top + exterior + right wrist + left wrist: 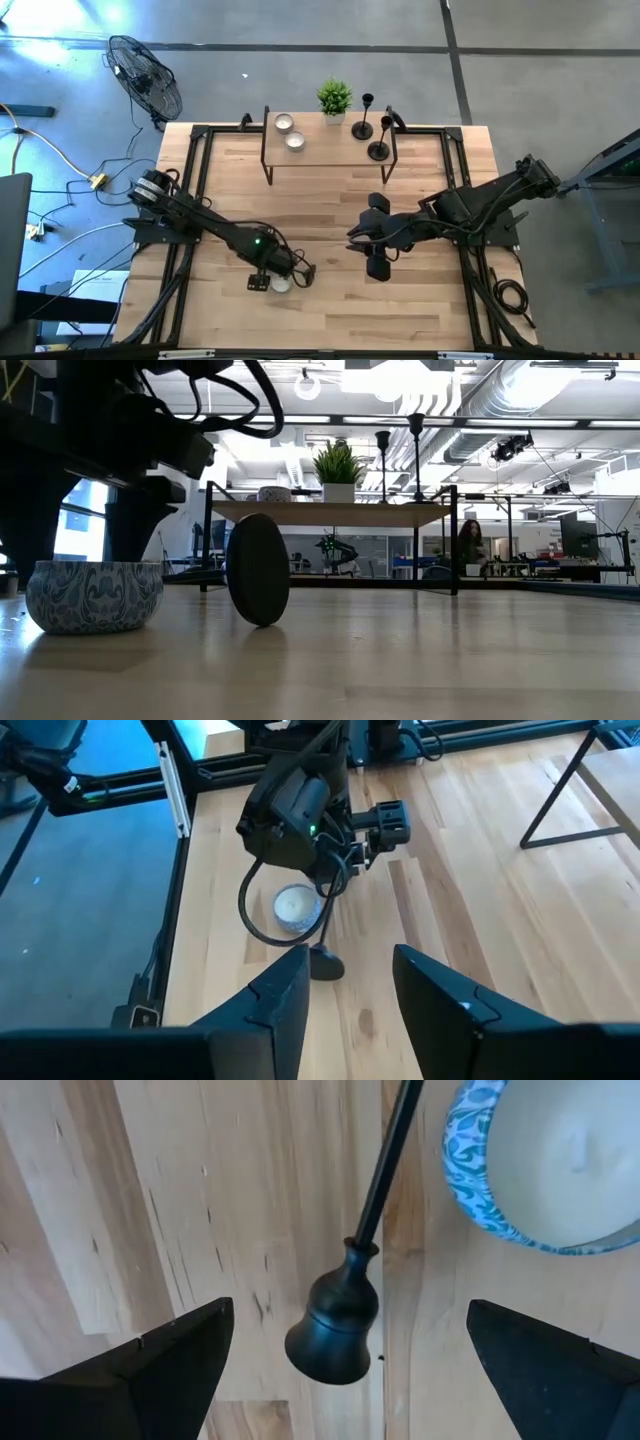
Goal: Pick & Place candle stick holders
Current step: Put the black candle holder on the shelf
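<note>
Pick step for candle stick holder 3 (340,1320), lying tipped on table beside blue candle tin (545,1165): left gripper (350,1370) spread wide over it, next lower and clamp; right gripper (350,985) part-open, empty, waiting mid-table; 2 holders (371,128) already on shelf

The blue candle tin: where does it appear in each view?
High: tin lower middle.
Low: far left.
Left wrist: upper right corner.
Right wrist: just left of centre.
Landmark: the lying holder beside it.
</note>
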{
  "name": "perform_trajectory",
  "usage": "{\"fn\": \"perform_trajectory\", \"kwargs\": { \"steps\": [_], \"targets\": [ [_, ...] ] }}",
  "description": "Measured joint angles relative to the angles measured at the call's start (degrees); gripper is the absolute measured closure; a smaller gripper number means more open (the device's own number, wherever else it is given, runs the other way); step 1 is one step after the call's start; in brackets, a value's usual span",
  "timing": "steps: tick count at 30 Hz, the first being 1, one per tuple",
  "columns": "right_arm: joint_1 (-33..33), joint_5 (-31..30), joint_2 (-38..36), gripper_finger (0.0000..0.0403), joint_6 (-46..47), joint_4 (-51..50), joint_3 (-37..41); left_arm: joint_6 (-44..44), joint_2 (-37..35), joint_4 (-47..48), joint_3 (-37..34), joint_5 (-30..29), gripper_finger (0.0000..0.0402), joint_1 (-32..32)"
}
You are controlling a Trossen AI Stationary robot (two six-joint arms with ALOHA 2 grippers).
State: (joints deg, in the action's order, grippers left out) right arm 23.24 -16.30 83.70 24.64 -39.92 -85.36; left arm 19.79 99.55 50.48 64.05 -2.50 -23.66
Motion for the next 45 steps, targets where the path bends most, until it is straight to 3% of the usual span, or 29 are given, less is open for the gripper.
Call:
{"fn": "perform_trajectory", "kwargs": {
  "steps": [16, 22, 35, 40, 45],
  "targets": [
    [0.0, -2.86, 0.0, 0.0263, 2.38, 0.78, 0.0, -3.02, 0.48, -1.89, -0.7, -1.35, 0.0007, 0.0],
    [0.02, -3.31, 0.0, 0.0263, 2.4, 0.78, 0.0, -1.53, 0.48, -8.12, -4.58, 1.94, 0.0007, 0.04],
    [0.04, -4.44, 0.0, 0.0263, 2.4, 0.78, 0.0, -1.49, 0.46, -8.37, -4.83, 2.37, 0.0009, 0.04],
    [0.04, -4.37, 0.0, 0.0263, 3.49, 0.78, 0.0, -1.49, 0.46, -8.32, -4.83, 2.22, 0.005, 0.07],
    [0.06, -4.36, 0.0, 0.0263, 3.7, 0.78, 0.0, -1.95, 0.46, -8.39, -4.85, 2.23, 0.0147, 0.07]
  ]
}}
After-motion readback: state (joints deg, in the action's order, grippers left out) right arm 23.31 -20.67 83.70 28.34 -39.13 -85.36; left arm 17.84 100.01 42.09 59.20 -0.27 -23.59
